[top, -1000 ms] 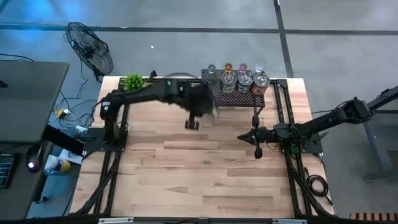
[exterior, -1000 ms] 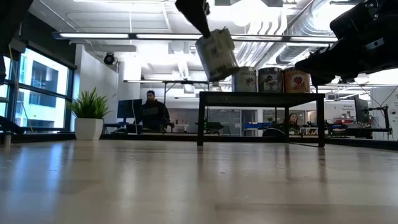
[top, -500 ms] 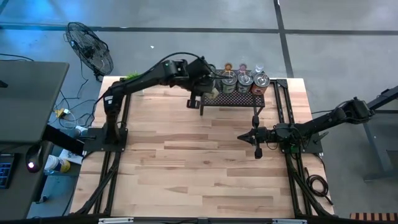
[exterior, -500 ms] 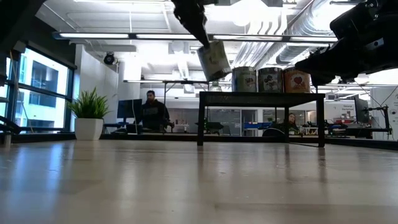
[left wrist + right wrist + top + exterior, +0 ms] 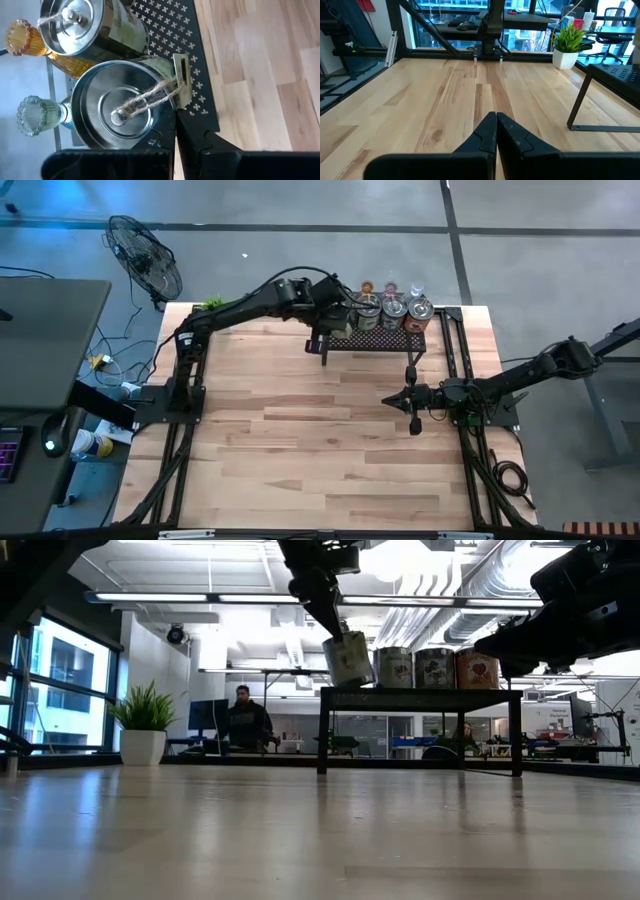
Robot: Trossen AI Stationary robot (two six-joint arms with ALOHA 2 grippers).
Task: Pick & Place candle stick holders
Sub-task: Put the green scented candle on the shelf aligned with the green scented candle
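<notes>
Hanging tilted from the left gripper [image 5: 335, 628], pinched shut on it, a silver holder [image 5: 349, 659] touches the rack [image 5: 420, 694].

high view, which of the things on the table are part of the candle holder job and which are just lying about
Part of the job:
- silver holders on the black mesh rack
- silver holder gripped by the shut left hand over the rack's left end
- glass holders behind them

Just lying about:
- potted plant
- shut right hand, waiting over bare table
</notes>
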